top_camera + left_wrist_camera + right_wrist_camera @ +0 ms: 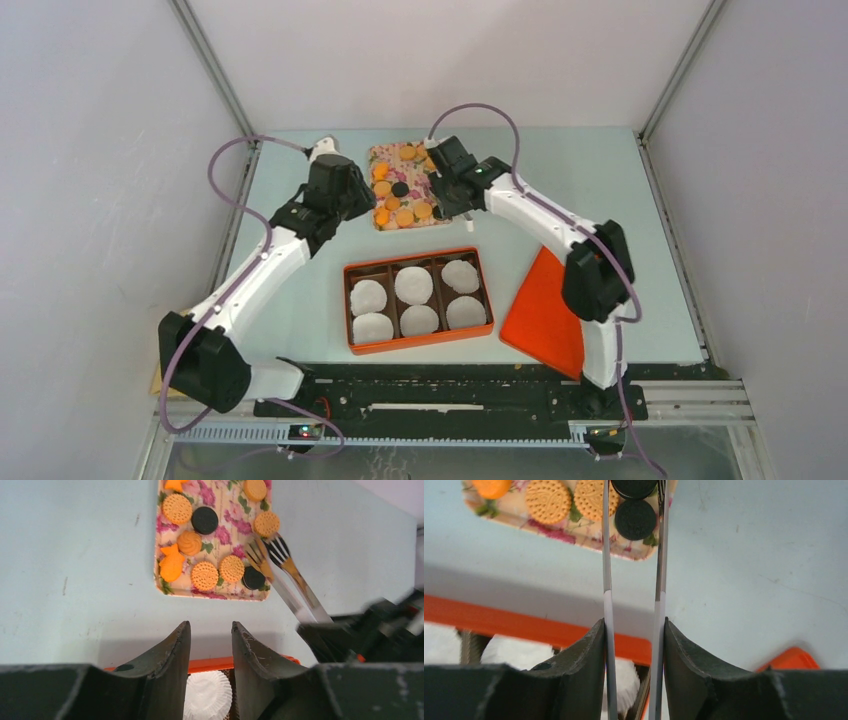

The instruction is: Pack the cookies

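Right wrist view: tongs (606, 580) run off the top edge, tips unseen; the black cookie (634, 486) between their arms is cropped there. Left wrist view: right arm (370, 630), lower right, blurred.

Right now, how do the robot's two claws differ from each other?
The right gripper is clamped on a pair of metal tongs; the left gripper holds nothing, its jaws apart. The right gripper's tongs reach over the floral tray, while the left gripper hangs beside the tray, not over it. Both have dark two-finger jaws and face the tray.
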`<state>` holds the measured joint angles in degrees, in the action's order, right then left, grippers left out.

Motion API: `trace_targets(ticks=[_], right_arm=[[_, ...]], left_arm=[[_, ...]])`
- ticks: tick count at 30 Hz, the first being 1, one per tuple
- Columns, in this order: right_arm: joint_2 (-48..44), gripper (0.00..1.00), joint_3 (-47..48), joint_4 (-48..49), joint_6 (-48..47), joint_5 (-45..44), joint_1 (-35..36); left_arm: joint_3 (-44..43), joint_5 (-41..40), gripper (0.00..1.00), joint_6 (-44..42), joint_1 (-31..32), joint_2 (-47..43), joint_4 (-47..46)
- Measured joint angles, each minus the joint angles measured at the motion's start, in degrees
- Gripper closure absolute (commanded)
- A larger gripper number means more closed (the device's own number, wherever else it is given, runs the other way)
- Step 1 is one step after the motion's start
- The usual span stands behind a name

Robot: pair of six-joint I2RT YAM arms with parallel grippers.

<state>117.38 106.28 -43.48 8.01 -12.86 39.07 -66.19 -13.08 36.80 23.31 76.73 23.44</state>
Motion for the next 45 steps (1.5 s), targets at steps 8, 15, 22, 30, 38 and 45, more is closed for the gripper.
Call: trace_targets(ticks=[8, 15, 22, 30, 38, 45], right_arm=[[-20.92, 0.93, -12.61, 0.61, 0.00, 1.22, 4.83], [-30.73, 0.94, -24.22, 0.59, 0.48, 6.12, 15.78], [-29.90, 0.94, -27.41, -0.96, 1.70, 8.92, 25.62], [-26.53, 0.94, -25.83, -0.07, 1.75, 9.86, 26.38], [-19.71, 0.94, -23.93, 1.38, 1.70, 11.67, 26.88], [-16.98, 0.94, -21.31, 1.79, 1.62, 11.08, 27.41]], left_arm=[[3.80, -1.81, 0.58, 2.91, -4.57, -6.14, 0.72], [4.61, -1.27, 0.58, 5.86, -10.62, -6.54, 2.78], [5.55, 0.85, 0.58, 7.32, -12.44, -5.73, 3.74], [7.17, 1.73, 0.58, 7.37, -12.44, -5.49, 4.11], [7.39, 1.84, 0.58, 7.28, -12.46, -5.49, 4.07], [7.39, 3.04, 0.59, 7.17, -12.46, -5.35, 3.34]])
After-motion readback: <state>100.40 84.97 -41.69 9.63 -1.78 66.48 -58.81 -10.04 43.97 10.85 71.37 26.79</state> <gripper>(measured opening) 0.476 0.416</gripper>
